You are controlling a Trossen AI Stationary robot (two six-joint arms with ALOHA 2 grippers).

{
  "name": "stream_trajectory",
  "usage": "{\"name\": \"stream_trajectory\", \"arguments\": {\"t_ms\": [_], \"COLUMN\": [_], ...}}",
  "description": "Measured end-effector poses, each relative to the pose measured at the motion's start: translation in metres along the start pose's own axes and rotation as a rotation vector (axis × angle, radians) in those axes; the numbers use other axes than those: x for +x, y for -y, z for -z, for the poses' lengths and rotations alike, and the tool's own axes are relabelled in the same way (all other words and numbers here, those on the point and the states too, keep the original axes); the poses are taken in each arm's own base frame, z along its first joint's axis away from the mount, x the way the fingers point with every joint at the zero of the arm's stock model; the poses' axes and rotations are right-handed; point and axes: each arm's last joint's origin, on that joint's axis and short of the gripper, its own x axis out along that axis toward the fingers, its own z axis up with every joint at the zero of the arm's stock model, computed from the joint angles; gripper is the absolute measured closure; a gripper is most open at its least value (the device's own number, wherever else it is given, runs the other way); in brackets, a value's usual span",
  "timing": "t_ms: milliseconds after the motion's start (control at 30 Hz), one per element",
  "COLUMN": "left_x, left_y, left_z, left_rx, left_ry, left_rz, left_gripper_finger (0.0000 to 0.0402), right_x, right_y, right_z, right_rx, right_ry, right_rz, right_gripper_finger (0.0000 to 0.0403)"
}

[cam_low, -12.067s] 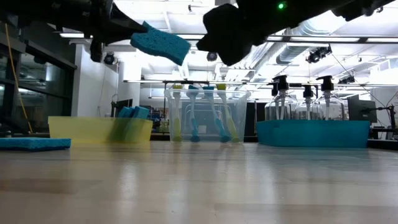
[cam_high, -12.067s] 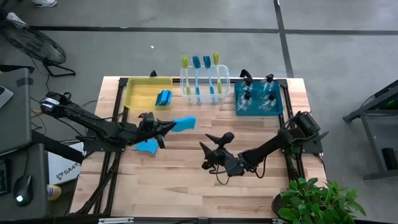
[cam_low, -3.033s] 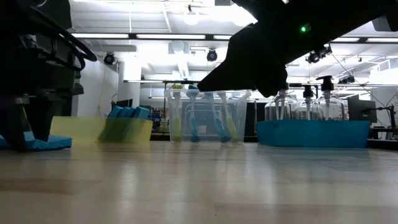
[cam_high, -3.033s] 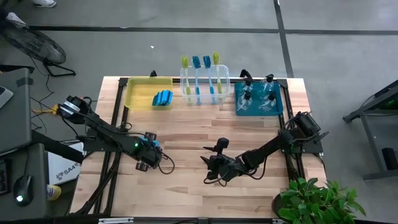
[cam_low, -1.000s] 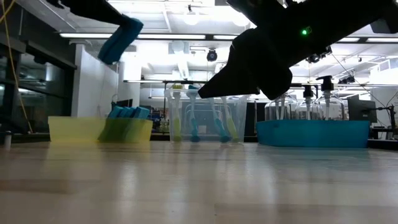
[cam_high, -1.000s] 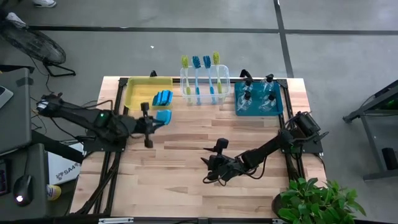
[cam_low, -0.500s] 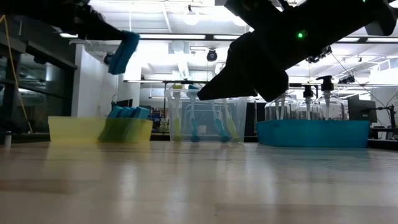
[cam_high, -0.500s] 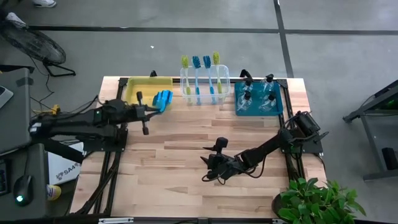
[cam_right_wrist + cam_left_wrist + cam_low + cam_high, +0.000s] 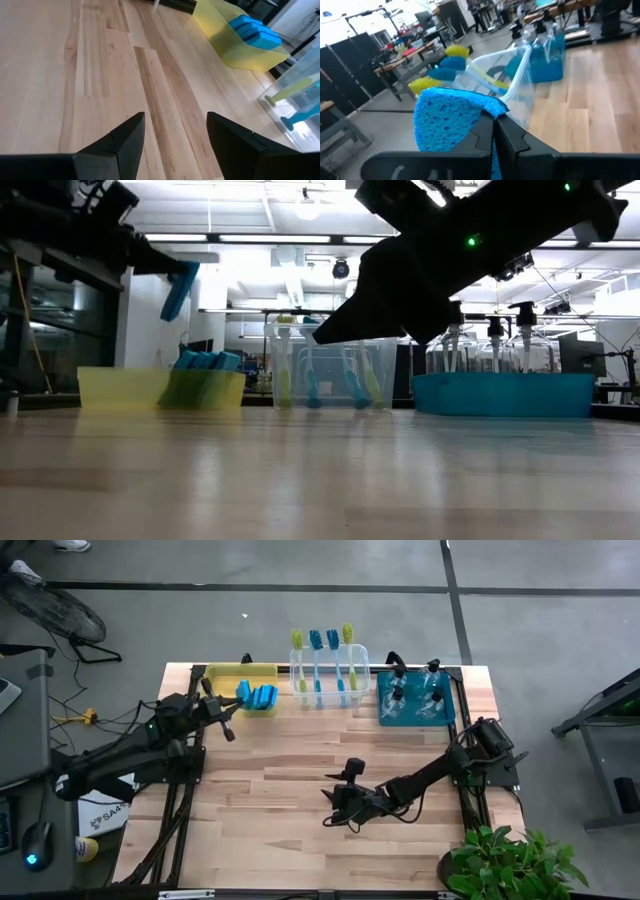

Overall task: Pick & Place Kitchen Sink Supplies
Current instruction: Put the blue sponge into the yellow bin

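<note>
A bright-blue sponge (image 9: 451, 118) was pinched between the closed fingers of the left gripper (image 9: 232, 700), held in the air above the yellow bin (image 9: 215, 693) at the table's far left; in the low view the sponge (image 9: 180, 289) hung tilted, well above the bin's rim. Inside that bin (image 9: 112, 388), several more blue sponges (image 9: 264, 697) stood on edge, packed together toward its right end.

Just beside it to the right, the clear bin (image 9: 362, 666) held four dish brushes (image 9: 331, 648) upright, handles down and heads up: yellow-green ones at the two ends, blue ones between them. Farther right, the teal bin (image 9: 448, 711) carried the clear spray bottles (image 9: 430, 676) with black nozzles, standing upright close together; the low view showed three nozzles (image 9: 455, 309) above its wall.

The right gripper (image 9: 335, 806) hovered over the bare wooden table (image 9: 290, 850) near its middle, well apart from all three bins, its fingers (image 9: 115, 141) spread apart with nothing between them. Its wrist view looked across the planks toward the yellow bin and the sponges stacked in it.
</note>
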Motion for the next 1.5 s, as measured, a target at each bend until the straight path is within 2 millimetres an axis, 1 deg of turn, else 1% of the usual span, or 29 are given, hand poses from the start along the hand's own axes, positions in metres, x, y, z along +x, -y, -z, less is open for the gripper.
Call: {"name": "stream_trajectory", "arguments": {"t_ms": [133,467,700,967,1033,1367,1500], "left_x": [0.005,0.012,0.012,0.018,0.020,0.035,0.039], "left_y": [-0.003,-0.016,-0.030,-0.042,-0.043,-0.044,-0.044], "left_z": [0.011,0.046,0.058,0.078,0.084,0.101,0.106], "left_rx": [0.011,-0.002,-0.037,-0.143,-0.165,-0.216,-0.231], "left_ry": [-0.024,-0.063,-0.081,-0.176,-0.208,-0.259,-0.251], "left_rz": [-0.011,-0.055,-0.013,0.009,0.016,0.071,0.113], "left_gripper_finger": [0.0401,0.0401,0.0401,0.0401,0.0401,0.0401,0.0401], "right_x": [0.002,0.003,0.003,0.006,0.006,0.006,0.006], "right_y": [0.002,0.003,0.003,0.007,0.007,0.007,0.007], "right_z": [0.000,0.000,0.000,0.000,0.000,0.000,0.000], "right_rx": [0.003,-0.003,-0.010,-0.007,-0.006,-0.006,-0.006], "right_ry": [-0.004,-0.006,-0.006,-0.010,-0.010,-0.010,-0.010], "right_rz": [-0.007,-0.008,-0.005,0.005,0.005,0.004,0.004], "right_gripper_finger": [0.0197,0.0196,0.0196,0.0196,0.0196,0.0197,0.0196]}}
